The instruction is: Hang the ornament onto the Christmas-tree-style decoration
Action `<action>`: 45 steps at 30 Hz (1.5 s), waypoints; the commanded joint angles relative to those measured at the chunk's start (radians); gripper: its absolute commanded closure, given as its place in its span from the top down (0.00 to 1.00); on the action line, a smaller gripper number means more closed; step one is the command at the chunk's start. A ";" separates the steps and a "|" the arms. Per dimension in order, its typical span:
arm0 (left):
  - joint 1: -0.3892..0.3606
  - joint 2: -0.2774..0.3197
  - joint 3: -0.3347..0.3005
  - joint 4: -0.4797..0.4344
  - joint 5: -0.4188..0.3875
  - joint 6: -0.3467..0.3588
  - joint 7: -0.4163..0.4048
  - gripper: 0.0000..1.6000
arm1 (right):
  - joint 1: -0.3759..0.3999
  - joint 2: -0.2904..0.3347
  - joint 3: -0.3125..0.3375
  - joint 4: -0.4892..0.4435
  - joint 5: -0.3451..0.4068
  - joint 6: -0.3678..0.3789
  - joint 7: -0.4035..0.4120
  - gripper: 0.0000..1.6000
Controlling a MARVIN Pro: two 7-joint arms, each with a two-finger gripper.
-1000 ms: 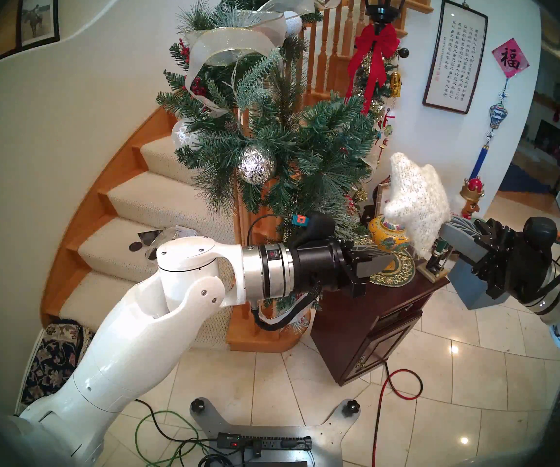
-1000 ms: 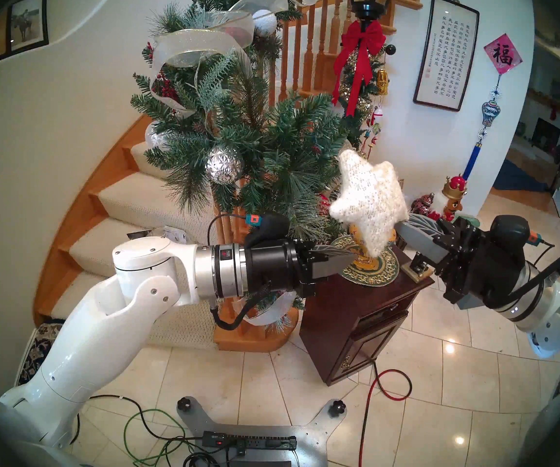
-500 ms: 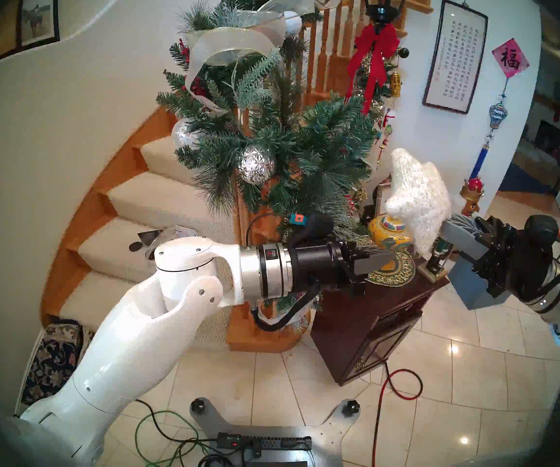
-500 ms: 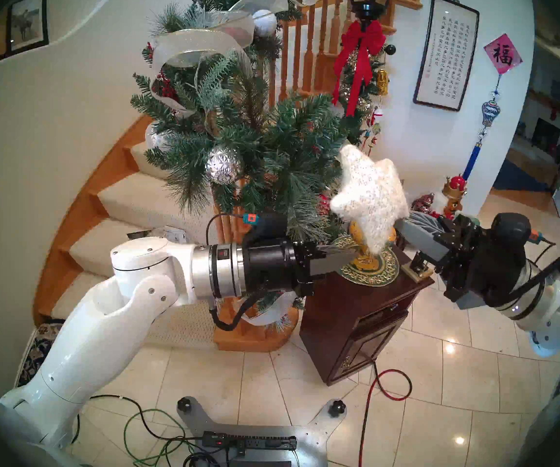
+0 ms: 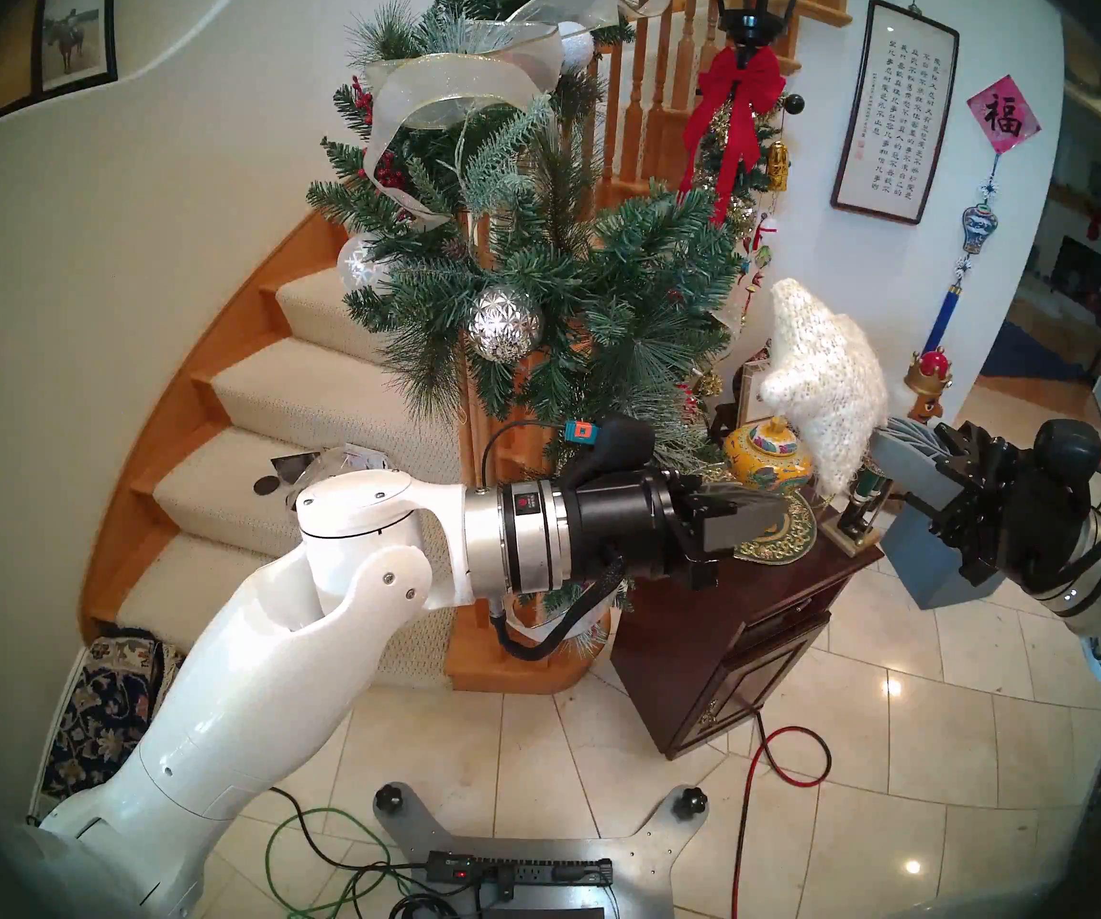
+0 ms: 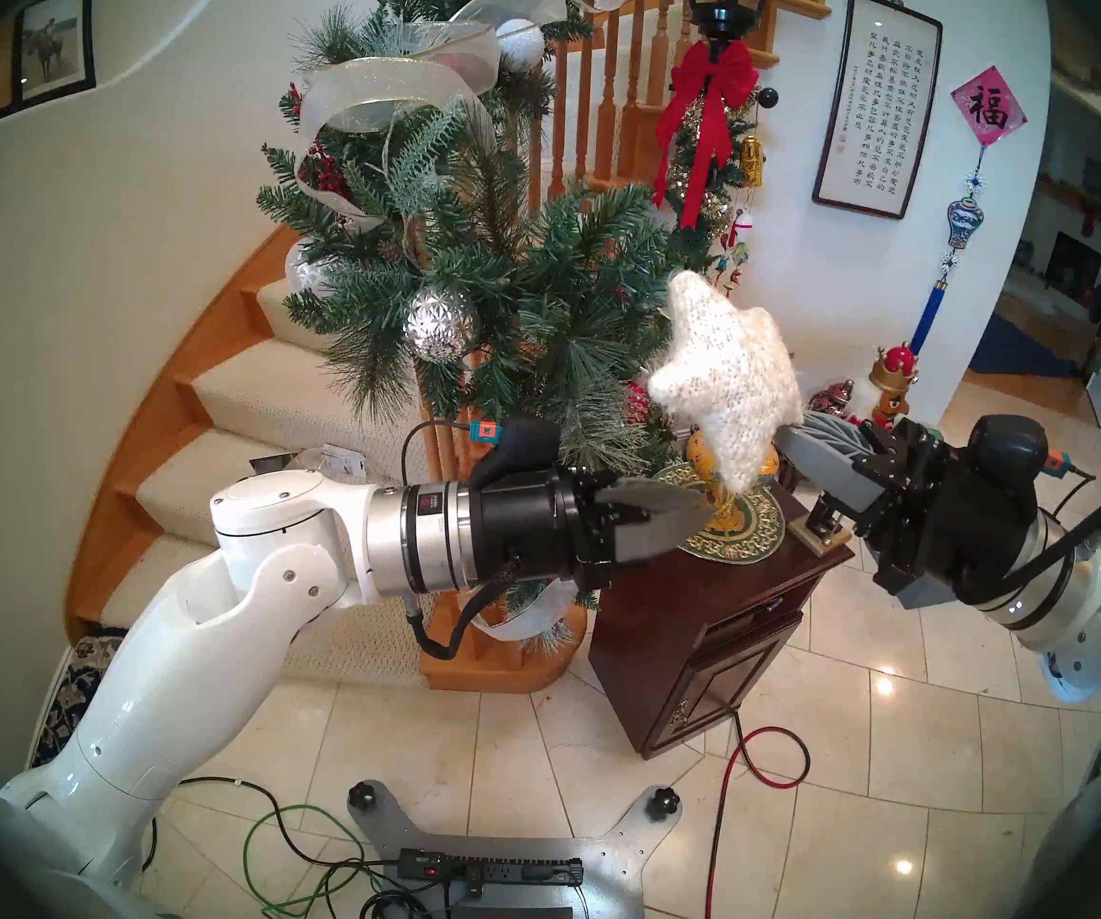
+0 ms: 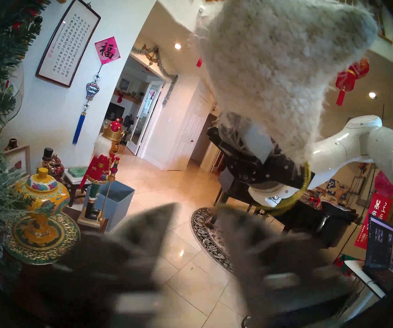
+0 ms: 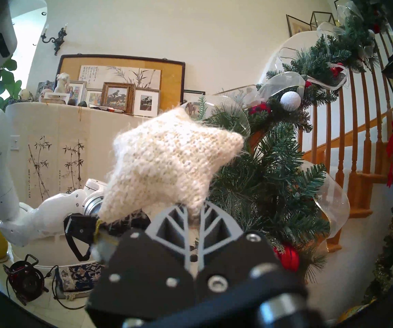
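The right gripper [image 5: 882, 443] pinches one point of the white star [image 5: 823, 380], garland [image 5: 574, 288] just beyond; the left gripper [image 5: 769, 510] is closed, apparently empty. The gold loop [image 8: 97, 225] dangling underneath could miss every branch.

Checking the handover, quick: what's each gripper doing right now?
Left gripper: shut, apparently empty.
Right gripper: shut on the white star.

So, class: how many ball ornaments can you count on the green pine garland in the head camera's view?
3: a faceted silver ball low at the front, a snowflake-patterned ball at the left edge, a white glittery ball up top. Branches may hide more.
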 commanded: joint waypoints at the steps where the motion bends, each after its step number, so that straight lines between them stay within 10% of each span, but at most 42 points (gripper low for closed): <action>1: -0.001 -0.002 -0.007 -0.013 -0.015 -0.001 -0.015 1.00 | 0.008 -0.003 0.003 -0.002 0.003 -0.001 0.105 0.00; 45: 0.050 -0.108 -0.035 -0.020 -0.043 -0.070 0.106 1.00 | 0.025 -0.050 0.003 -0.069 0.027 0.003 0.107 0.00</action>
